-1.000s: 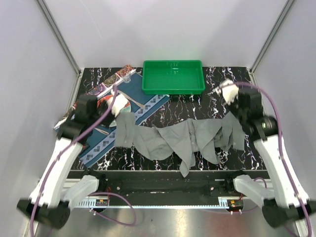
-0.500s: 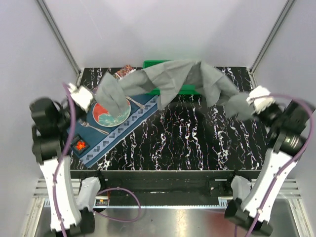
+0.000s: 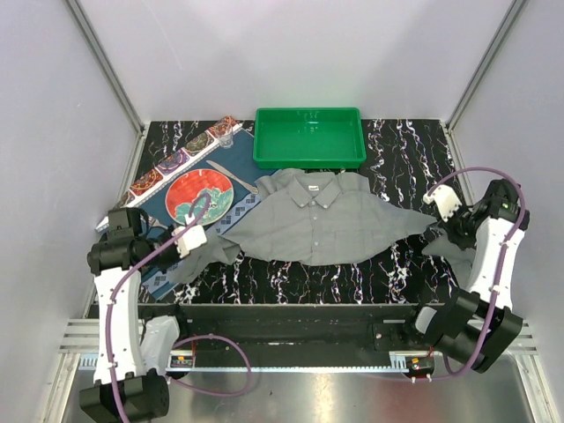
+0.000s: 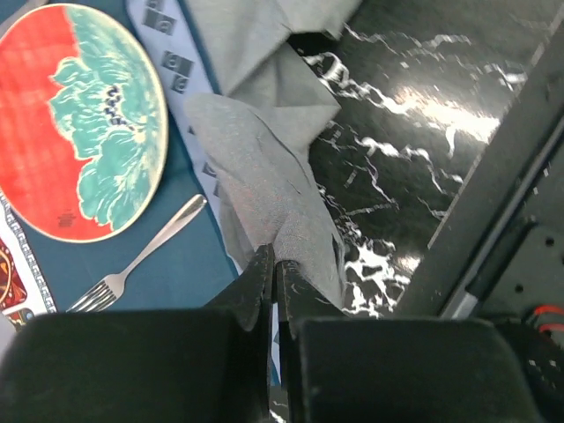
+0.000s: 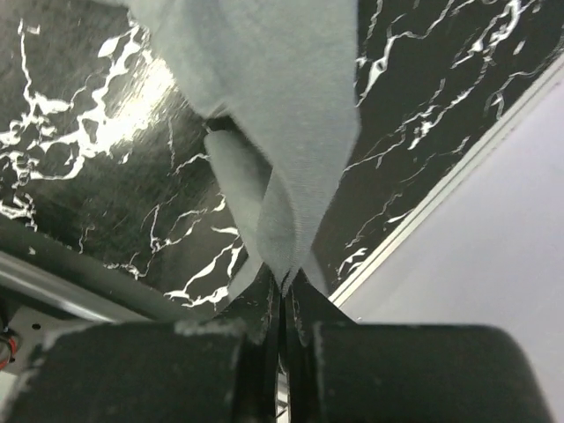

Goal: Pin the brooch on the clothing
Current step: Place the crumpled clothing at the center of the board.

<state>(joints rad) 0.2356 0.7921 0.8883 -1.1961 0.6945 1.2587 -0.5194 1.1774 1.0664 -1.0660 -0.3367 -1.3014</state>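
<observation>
The clothing, a grey button-up shirt point(image 3: 322, 220), lies spread flat on the black marbled table with its collar toward the back. My left gripper point(image 3: 196, 241) is shut on the end of the left sleeve point(image 4: 264, 176), low over the placemat's near edge; the cloth comes out between its closed fingertips point(image 4: 261, 264). At the table's right side my right gripper point(image 3: 439, 231) is shut on the right sleeve point(image 5: 264, 106), pinched at its folded tip. The brooch is not visible in any view.
A green tray point(image 3: 308, 157) stands at the back centre. A red-and-teal plate point(image 3: 199, 196) point(image 4: 79, 115) and a fork point(image 4: 141, 260) rest on the blue placemat point(image 3: 251, 201). A flat strip with round patterns and a glass point(image 3: 226, 138) line the back left.
The shirt went from crumpled at the front to stretched in the air between both grippers, and now lies flat. Both arms came down and drew back toward the near side.
</observation>
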